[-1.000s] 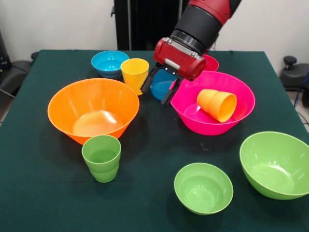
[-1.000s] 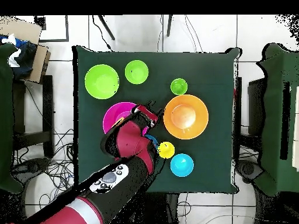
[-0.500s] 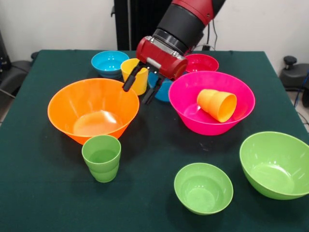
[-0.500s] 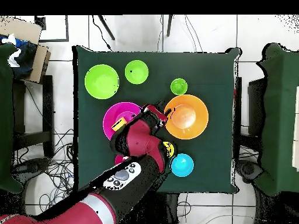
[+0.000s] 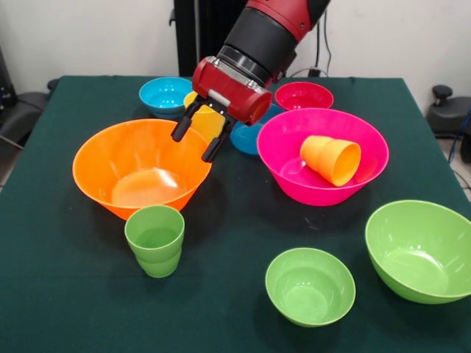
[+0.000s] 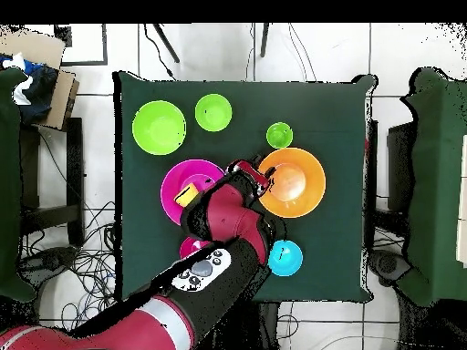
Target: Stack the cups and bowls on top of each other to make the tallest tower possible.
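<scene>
The yellow cup [image 5: 208,119] stands upright left of centre on the counter [image 5: 66,294], behind the large orange bowl [image 5: 142,166]. The gripper [image 5: 191,140] has shifted left from the pink bowl [image 5: 321,154], jaws wide and empty before the cup; a grasp looks imminent, no stacking done

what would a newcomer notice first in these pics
The red arm comes down mid-table, its open claw over the orange bowl rim, in front of a yellow cup. Beside it, an orange cup lies tipped inside the pink bowl.
</scene>
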Controlling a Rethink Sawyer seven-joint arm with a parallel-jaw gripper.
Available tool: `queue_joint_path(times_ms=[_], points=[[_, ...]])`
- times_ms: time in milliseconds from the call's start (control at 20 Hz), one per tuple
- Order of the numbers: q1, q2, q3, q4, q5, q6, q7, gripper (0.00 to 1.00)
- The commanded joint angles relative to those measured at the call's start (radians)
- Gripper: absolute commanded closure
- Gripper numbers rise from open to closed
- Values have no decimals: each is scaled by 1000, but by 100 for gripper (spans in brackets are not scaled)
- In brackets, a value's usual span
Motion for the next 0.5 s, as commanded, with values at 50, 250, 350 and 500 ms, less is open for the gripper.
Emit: queue_joint_path(times_ms=[50,250,350,500], points=[[-26,21,137,-117,-71,108,-4,0],[-62,21,173,-156,-104,114,-24,0],[-108,-6,239,-172,-173,127,-55,0],[-202,-102,386,-155,-308,248,-153,0]])
